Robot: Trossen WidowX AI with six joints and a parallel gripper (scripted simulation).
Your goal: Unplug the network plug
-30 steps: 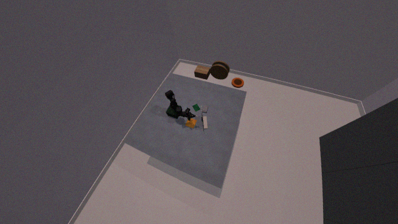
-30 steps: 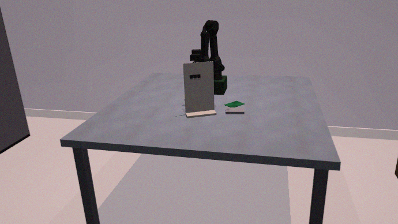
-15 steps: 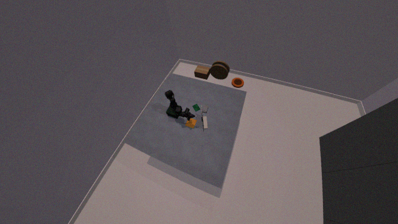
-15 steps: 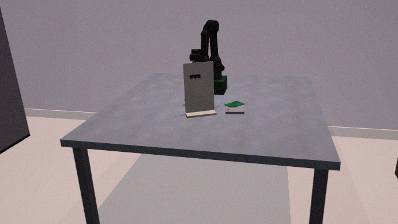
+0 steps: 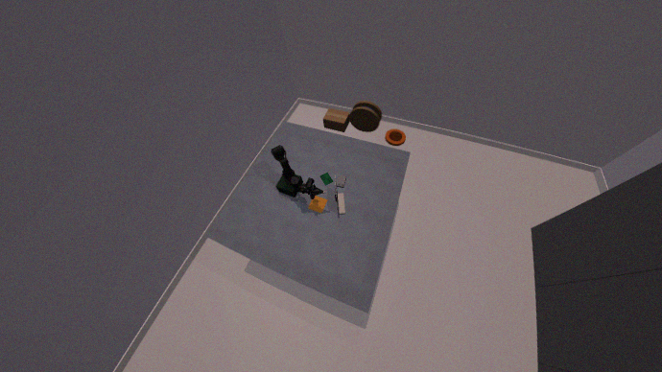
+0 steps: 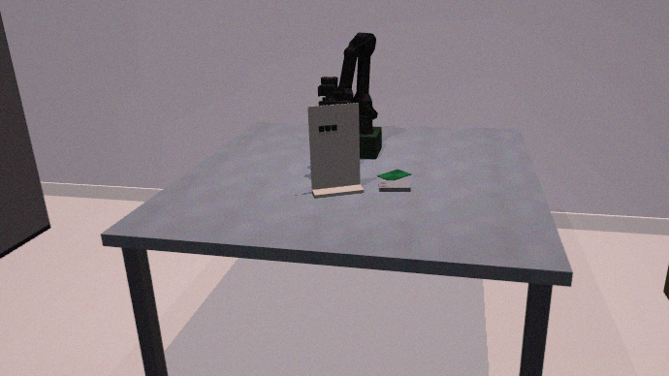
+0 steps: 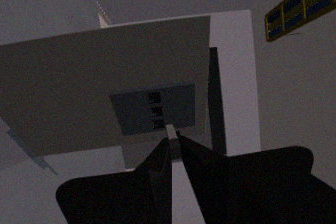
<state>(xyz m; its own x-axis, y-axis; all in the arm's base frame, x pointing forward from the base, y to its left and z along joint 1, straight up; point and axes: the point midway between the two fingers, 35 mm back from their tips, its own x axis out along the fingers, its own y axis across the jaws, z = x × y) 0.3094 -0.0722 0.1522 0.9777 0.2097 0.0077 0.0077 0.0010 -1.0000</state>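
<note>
Tool (image 7: 173,145) clamped on pale slim plug (image 7: 170,132), flat grey panel (image 7: 90,85)

The table (image 6: 276,213) top looks like matt grey-blue sheet, faintly mottled, on dark matt legs. The panel (image 6: 334,146) is flat matt grey, smooth like plastic, on a pale base with a wood look. The arm (image 6: 359,68) and gripper (image 7: 174,150) are dull black plastic without shine. In the top view's upper middle, a box (image 5: 336,119) looks like brown cardboard.
</note>
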